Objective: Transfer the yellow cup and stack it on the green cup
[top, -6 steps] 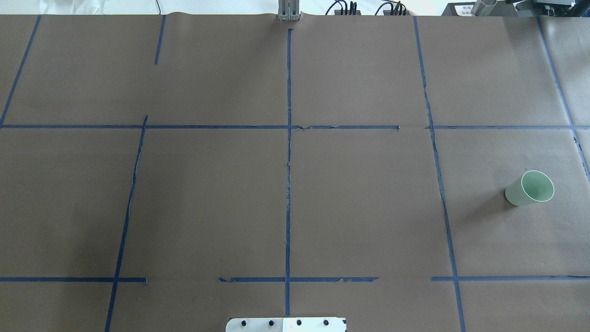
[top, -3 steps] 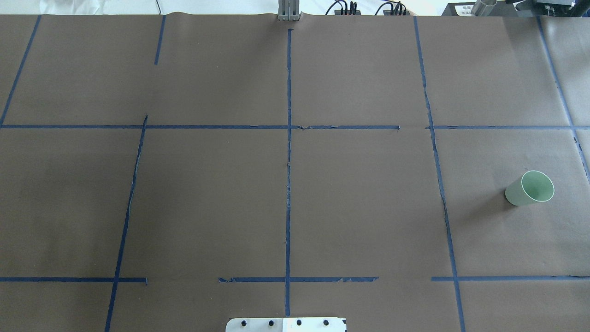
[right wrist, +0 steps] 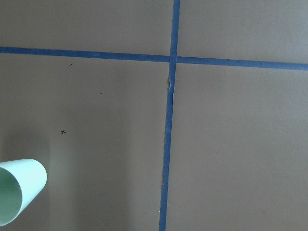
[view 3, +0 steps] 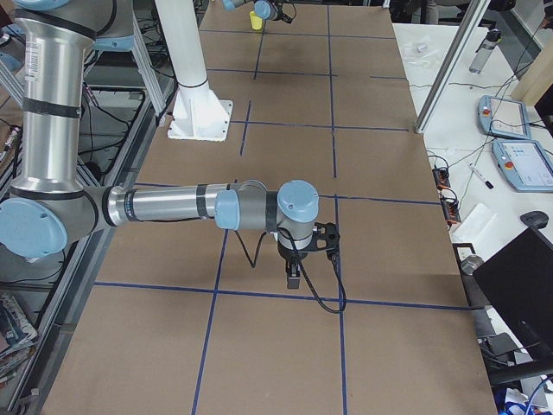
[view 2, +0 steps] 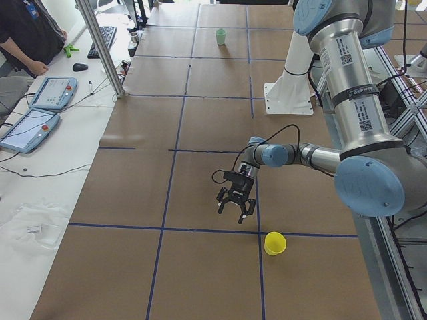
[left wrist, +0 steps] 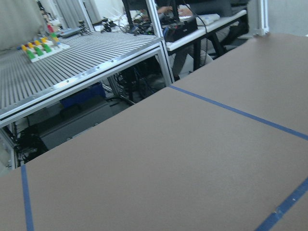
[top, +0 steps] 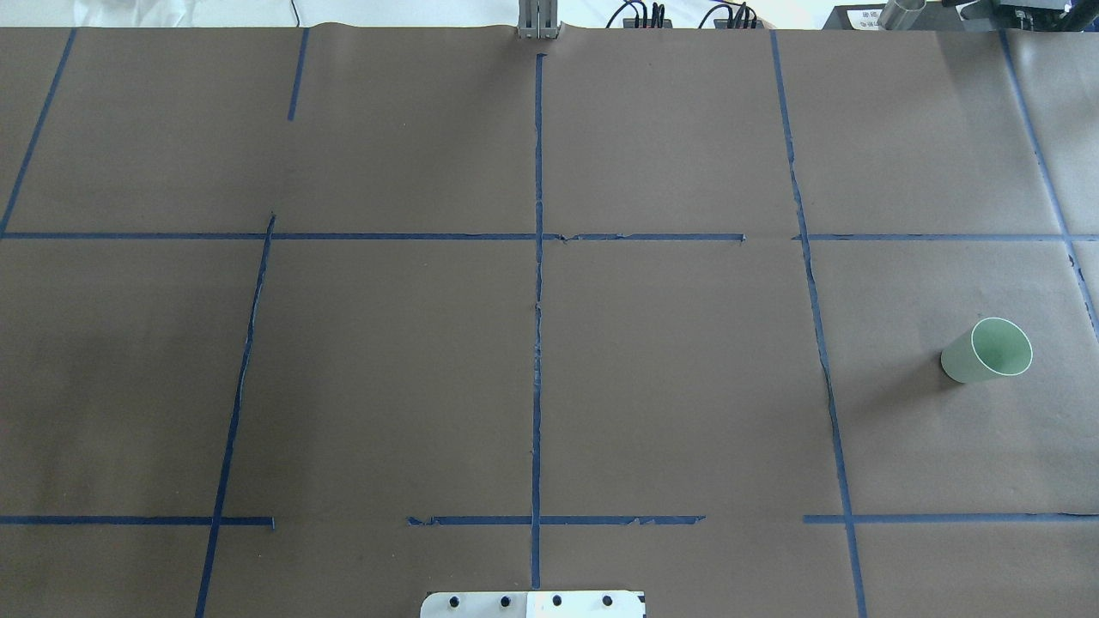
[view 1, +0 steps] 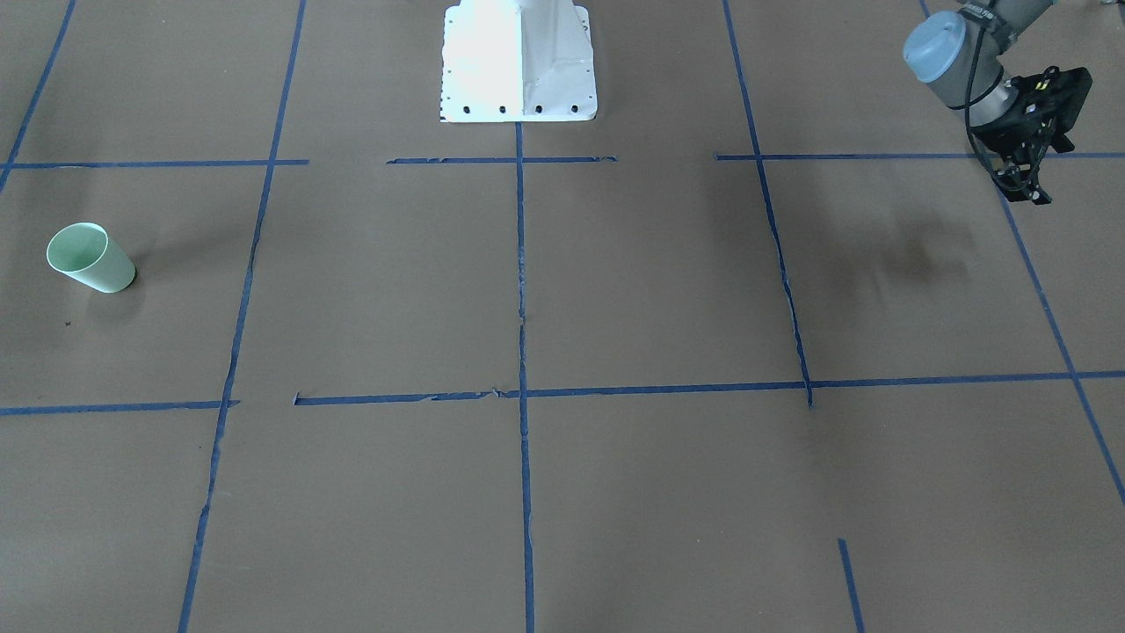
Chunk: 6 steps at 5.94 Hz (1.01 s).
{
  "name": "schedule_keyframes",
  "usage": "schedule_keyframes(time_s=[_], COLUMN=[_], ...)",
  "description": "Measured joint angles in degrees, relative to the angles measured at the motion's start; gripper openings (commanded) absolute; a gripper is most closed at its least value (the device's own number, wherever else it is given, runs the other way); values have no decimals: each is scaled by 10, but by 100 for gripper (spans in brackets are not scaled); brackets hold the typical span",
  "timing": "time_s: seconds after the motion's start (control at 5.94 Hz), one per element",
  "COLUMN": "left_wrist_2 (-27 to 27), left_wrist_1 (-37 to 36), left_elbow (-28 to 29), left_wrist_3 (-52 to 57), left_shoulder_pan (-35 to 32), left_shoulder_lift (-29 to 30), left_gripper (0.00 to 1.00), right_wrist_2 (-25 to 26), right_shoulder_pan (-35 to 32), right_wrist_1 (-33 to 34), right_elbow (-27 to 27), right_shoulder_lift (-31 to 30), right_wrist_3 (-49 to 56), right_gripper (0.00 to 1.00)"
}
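- The yellow cup (view 2: 274, 244) stood upright, rim up, on the brown-papered table (top: 687, 386) at the robot's left end. In the exterior left view it sat just right of a blue tape line (top: 537, 343).
- The left gripper (view 2: 233, 213) hung low over the table near the yellow cup, to its left and a little farther off in that view, and did not touch it. We saw its fingers spread apart with nothing between them.
- The left wrist camera showed brown paper, tape lines and, beyond the table's edge, a metal rack, a bench with equipment and part of a person.
- The green cup (top: 987, 351) stood upright, rim up, at the robot's right end, alone inside a taped square and well apart from the yellow cup.
- The right gripper (view 3: 295, 278) pointed down over the table at the end of a long, nearly level forearm. It showed only in the exterior right view, so we could not tell whether its fingers were apart or together.
- The right wrist camera looked straight down and caught the green cup in its lower left corner, left of a tape crossing.
- The white robot base (view 1: 518, 61) sat at the middle of the robot's side of the table.
- A seated operator (view 2: 27, 33) was at the side bench, with two tablets (view 2: 53, 92) lying there.
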<state>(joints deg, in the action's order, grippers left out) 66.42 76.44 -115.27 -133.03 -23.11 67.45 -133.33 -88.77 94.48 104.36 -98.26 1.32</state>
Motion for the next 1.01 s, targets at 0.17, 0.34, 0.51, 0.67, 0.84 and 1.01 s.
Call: schedule_keyframes(time_s=[0.17, 0.34, 0.51, 0.67, 0.84, 1.01], left_wrist_2=[29, 67, 93, 115, 146, 173], left_wrist_1=[-111, -192, -238, -261, -278, -290], left_elbow=[0, 4, 13, 27, 34, 35], left_wrist_3=[-66, -117, -178, -240, -282, -312], left_shoulder_pan=[10, 25, 59, 92, 104, 107], left_shoulder_lift=[39, 68, 81, 90, 98, 101], left_gripper=[100, 100, 100, 100, 100, 100], right_wrist_2=[0, 0, 0, 0, 0, 0], right_shoulder_pan=[0, 0, 0, 0, 0, 0], right_wrist_1=[0, 0, -1, -1, -1, -1], right_elbow=[2, 3, 4, 5, 8, 12], right_shoulder_lift=[0, 0, 0, 0, 1, 1], right_wrist_3=[0, 0, 1, 1, 1, 1], right_gripper=[100, 100, 100, 100, 100, 100])
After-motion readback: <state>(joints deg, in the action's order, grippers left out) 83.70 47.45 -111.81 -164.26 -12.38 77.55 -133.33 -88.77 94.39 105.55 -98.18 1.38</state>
